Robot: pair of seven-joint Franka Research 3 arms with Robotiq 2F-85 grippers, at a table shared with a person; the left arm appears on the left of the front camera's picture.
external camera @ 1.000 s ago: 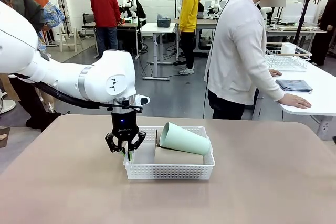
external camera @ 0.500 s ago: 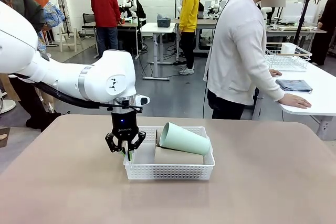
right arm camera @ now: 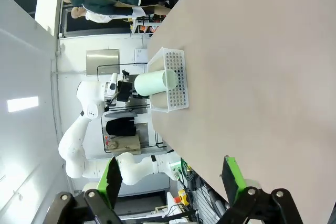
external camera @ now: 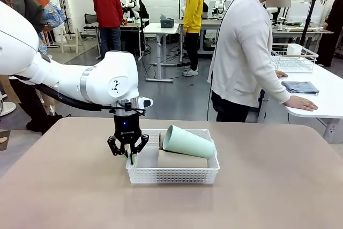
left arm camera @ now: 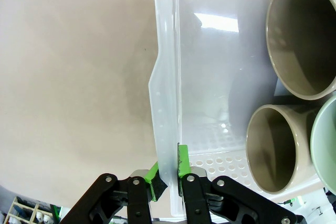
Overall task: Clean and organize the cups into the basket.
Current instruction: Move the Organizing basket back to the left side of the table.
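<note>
- The left end effector (external camera: 127,153) points straight down and is clamped on the left short wall of the basket (external camera: 172,175); the left wrist view shows one green pad (left arm camera: 182,160) inside the wall and the other outside it, pressed tight against the thin plastic rim.
- The basket rests on the tabletop (external camera: 69,186), extending to the right of this end effector. All three cups lie in it on their sides: two tan cups (left arm camera: 303,40) underneath, and the mint cup (external camera: 187,142) on top of them, tilted and rising above the rim.
- Risk: the grip is at one end only. A lift would likely tip the far end down, and the mint cup, perched loosely and away from the end effector, could roll or slide out.
- Risk: the wall is thin and flexible, so a fast drag may bend it or let it slip from the pads.
- Risk: a pull could make the basket swing round the pinch point, shifting the stacked cups.
- The right end effector (right arm camera: 170,184) hangs with jaws wide apart, holding nothing, well away from the basket and so unable to steady it.
</note>
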